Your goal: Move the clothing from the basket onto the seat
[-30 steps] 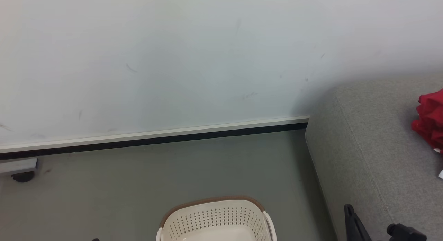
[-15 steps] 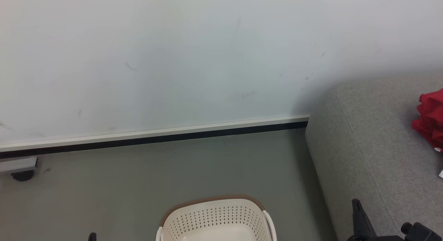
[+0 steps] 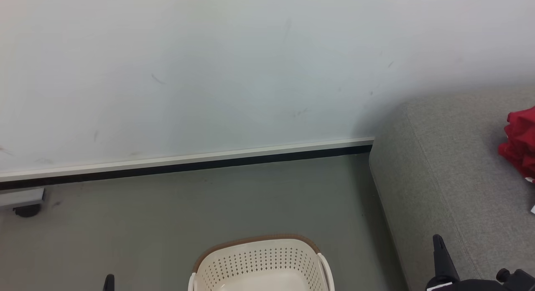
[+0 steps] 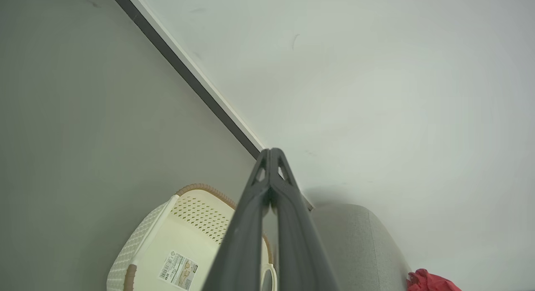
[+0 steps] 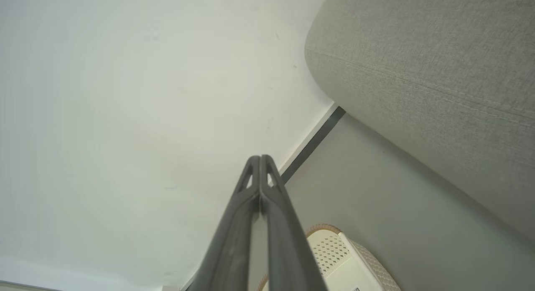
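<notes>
The cream basket (image 3: 261, 261) with a brown rim stands on the floor at the bottom centre of the head view; its visible inside holds only a label (image 4: 179, 270). Red clothing (image 3: 520, 142) lies on the grey seat (image 3: 451, 178) at the right edge, also seen as a red clump (image 4: 432, 282) in the left wrist view. My left gripper (image 4: 271, 152) is shut with nothing in it, raised left of the basket, its tip (image 3: 109, 282) at the bottom edge. My right gripper (image 5: 260, 158) is shut and empty, over the seat's front corner (image 3: 438, 243).
A white wall with a pale and black baseboard (image 3: 188, 163) runs behind the grey floor (image 3: 188, 215). A caster under a grey frame (image 3: 26, 207) sits at the far left. The seat's rounded side (image 5: 418, 86) rises right of the basket.
My right gripper has shifted right and slightly up along the seat's front. My left gripper's tip has risen into the bottom edge. The basket and the red clothing have stayed put.
</notes>
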You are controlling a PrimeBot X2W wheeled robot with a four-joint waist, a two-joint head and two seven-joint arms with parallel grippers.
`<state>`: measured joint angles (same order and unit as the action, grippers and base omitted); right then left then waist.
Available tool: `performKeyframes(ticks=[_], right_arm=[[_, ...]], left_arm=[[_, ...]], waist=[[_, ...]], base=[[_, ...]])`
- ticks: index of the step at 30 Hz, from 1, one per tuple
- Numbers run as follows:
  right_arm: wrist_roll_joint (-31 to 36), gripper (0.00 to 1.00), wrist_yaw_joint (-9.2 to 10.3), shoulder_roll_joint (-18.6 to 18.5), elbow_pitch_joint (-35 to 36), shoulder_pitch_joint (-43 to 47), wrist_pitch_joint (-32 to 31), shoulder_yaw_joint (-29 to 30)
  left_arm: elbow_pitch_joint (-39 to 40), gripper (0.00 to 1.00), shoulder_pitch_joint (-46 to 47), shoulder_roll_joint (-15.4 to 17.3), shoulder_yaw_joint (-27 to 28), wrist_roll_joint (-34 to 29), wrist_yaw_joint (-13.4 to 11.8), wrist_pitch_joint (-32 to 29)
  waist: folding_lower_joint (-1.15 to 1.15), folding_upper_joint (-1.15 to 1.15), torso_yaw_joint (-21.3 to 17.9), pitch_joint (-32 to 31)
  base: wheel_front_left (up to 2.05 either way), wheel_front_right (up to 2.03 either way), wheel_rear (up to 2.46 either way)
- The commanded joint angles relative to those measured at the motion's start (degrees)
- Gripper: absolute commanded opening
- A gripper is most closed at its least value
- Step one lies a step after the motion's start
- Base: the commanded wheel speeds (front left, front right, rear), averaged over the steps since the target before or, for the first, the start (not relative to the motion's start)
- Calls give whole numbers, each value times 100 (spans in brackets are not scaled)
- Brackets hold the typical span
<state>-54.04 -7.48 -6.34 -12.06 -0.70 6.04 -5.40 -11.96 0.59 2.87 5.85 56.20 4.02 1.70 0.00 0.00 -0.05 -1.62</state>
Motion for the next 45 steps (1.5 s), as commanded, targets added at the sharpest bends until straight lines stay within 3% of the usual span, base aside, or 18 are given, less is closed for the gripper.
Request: performKeyframes(ticks=[1,45], right_arm=[[-230,0,-2,-66,52,-145,-6,7],[-3295,0,-2,-383,30,-388,-79,-68]], left_arm=[[53,0,163,11,41,203,41,-44],[-12,0,495,5,189,2465,93,-724]], waist=[[0,0,0,3],[0,0,3,93]], base=[[0,0,0],[0,0,0]])
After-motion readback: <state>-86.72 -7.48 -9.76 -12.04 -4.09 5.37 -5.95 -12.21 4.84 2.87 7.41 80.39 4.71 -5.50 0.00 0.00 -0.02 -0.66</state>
